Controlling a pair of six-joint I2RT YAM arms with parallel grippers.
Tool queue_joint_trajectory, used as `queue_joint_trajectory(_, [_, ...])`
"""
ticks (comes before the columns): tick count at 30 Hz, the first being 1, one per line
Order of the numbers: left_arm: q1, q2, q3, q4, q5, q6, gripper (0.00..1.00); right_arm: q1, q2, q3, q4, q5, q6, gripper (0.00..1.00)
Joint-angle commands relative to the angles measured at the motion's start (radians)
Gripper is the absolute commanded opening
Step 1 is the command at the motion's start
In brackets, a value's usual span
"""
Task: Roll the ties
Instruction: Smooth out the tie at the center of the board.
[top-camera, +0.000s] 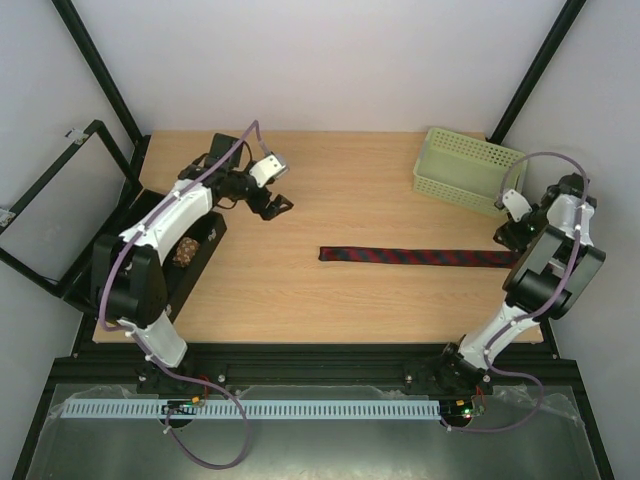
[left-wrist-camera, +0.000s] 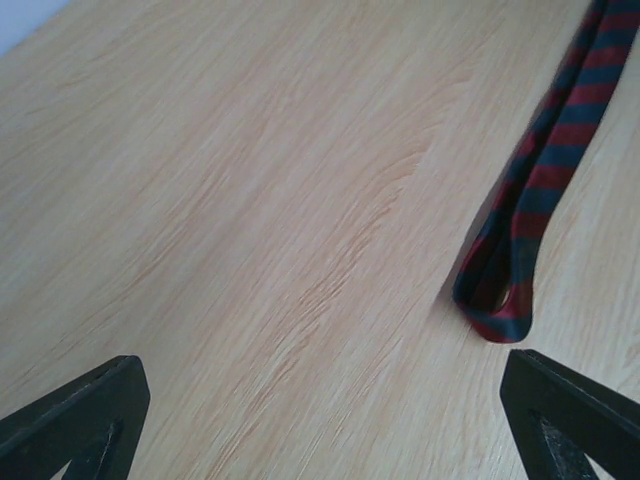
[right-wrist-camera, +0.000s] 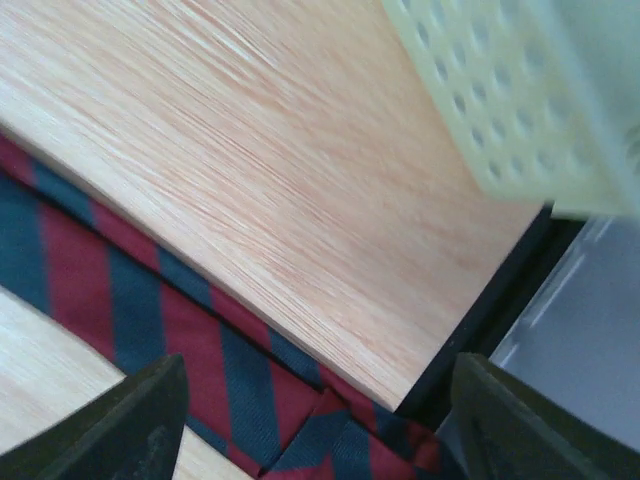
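Note:
One tie (top-camera: 415, 256), dark red with navy diagonal stripes, lies flat and straight across the right half of the table. Its narrow folded end (left-wrist-camera: 495, 300) shows in the left wrist view, just ahead of my right-hand finger. My left gripper (top-camera: 278, 205) (left-wrist-camera: 322, 365) hovers open over bare wood, up and to the left of that end. My right gripper (top-camera: 508, 240) (right-wrist-camera: 318, 365) stands open over the tie's wide end (right-wrist-camera: 130, 300) at the table's right edge, its fingers either side of the cloth and not pinching it.
A pale green perforated basket (top-camera: 468, 170) (right-wrist-camera: 500, 90) stands at the back right, close behind the right gripper. A black box (top-camera: 215, 240) with a brown object inside sits at the table's left edge. The table's black right edge (right-wrist-camera: 480, 320) runs under the tie's end.

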Motion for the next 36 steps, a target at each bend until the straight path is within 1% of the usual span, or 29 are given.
queue_joint_trajectory(1, [-0.059,0.065,0.028,-0.049,0.094,0.043,1.0,0.068,-0.092,0.039,-0.283,-0.218,0.027,0.79])
queue_joint_trajectory(4, [-0.13,0.098,0.011,-0.034,0.08,0.146,1.0,0.203,-0.141,-0.033,-0.271,-0.267,0.074,0.84])
queue_joint_trajectory(7, [-0.202,0.149,-0.006,-0.019,0.05,0.236,0.99,0.384,-0.162,-0.115,-0.195,-0.271,0.142,0.84])
queue_joint_trajectory(8, [-0.219,0.175,-0.001,-0.021,0.047,0.254,0.97,0.429,-0.161,-0.136,-0.168,-0.276,0.164,0.84])
queue_joint_trajectory(12, [-0.268,0.308,0.107,-0.097,0.079,0.233,0.72,0.584,-0.125,-0.178,-0.083,-0.29,0.254,0.77])
queue_joint_trajectory(14, [-0.272,0.353,0.128,-0.092,0.089,0.179,0.66,0.636,-0.094,-0.183,-0.065,-0.285,0.282,0.75])
queue_joint_trajectory(17, [-0.274,0.389,0.119,-0.051,0.075,0.106,0.52,0.696,-0.057,-0.202,-0.015,-0.267,0.314,0.74])
queue_joint_trajectory(20, [-0.275,0.421,0.102,0.011,0.006,0.021,0.41,0.735,-0.025,-0.209,0.026,-0.254,0.342,0.71])
queue_joint_trajectory(22, [-0.275,0.441,0.096,0.028,-0.049,-0.006,0.34,0.753,-0.001,-0.203,0.029,-0.244,0.349,0.69])
queue_joint_trajectory(24, [-0.276,0.459,0.094,0.022,-0.098,-0.018,0.3,0.765,0.018,-0.201,0.036,-0.235,0.355,0.68])
queue_joint_trajectory(26, [-0.275,0.474,0.093,-0.002,-0.124,-0.019,0.27,0.772,0.029,-0.2,0.043,-0.228,0.366,0.66])
queue_joint_trajectory(29, [-0.277,0.479,0.076,-0.027,-0.146,-0.033,0.26,0.776,0.033,-0.19,0.056,-0.228,0.407,0.65])
queue_joint_trajectory(31, [-0.271,0.471,0.067,-0.047,-0.166,-0.05,0.26,0.776,0.029,-0.173,0.054,-0.232,0.446,0.65])
queue_joint_trajectory(32, [-0.264,0.463,0.063,-0.054,-0.165,-0.064,0.31,0.776,0.025,-0.165,0.048,-0.234,0.462,0.65])
queue_joint_trajectory(33, [-0.25,0.449,0.056,-0.052,-0.147,-0.082,0.39,0.776,0.02,-0.161,0.045,-0.235,0.476,0.66])
queue_joint_trajectory(34, [-0.229,0.428,0.05,-0.048,-0.099,-0.093,0.48,0.776,0.014,-0.158,0.04,-0.235,0.488,0.66])
queue_joint_trajectory(36, [-0.173,0.368,0.029,-0.02,0.054,-0.115,0.67,0.774,0.0,-0.155,0.026,-0.242,0.498,0.66])
